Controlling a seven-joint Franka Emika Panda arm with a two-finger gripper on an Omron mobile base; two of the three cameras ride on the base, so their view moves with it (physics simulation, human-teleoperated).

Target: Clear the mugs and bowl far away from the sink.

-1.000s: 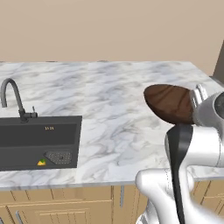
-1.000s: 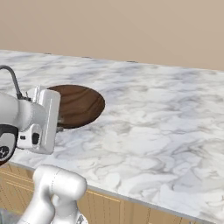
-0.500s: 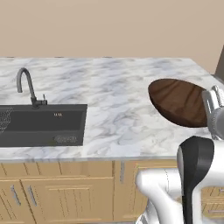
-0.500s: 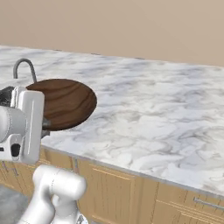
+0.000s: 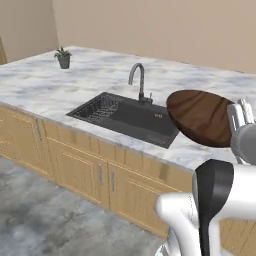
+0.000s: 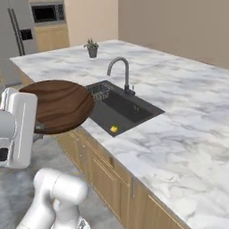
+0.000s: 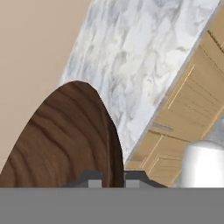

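Gripper [image 7: 107,179] clamped on the rim of the bowl [image 5: 202,116], jaws pinched tight on either side of the thin wooden edge, as the hand view shows with a fingertip [image 7: 91,179] each side of it. Bowl is off the counter, carried in the air, roughly level in both base views. In the left base view it sits at 3 o'clock, overlapping the far right corner of the sink [image 5: 127,116] and the counter beside it. In the right base view the bowl [image 6: 60,104] is at 9 o'clock, out past the counter front over the floor, with the sink [image 6: 120,108] just beside it toward 3 o'clock. Tap [image 5: 138,81] stands at the back of the basin; wire rack [image 5: 98,107] at its left end. Small yellow item [image 6: 114,129] lies on the basin floor; what it is cannot be told. Potted plant [image 5: 63,57] on the marble counter [image 5: 45,85], well apart from the sink, at 10 o'clock. Wooden cabinets [image 5: 85,170] below the counter.
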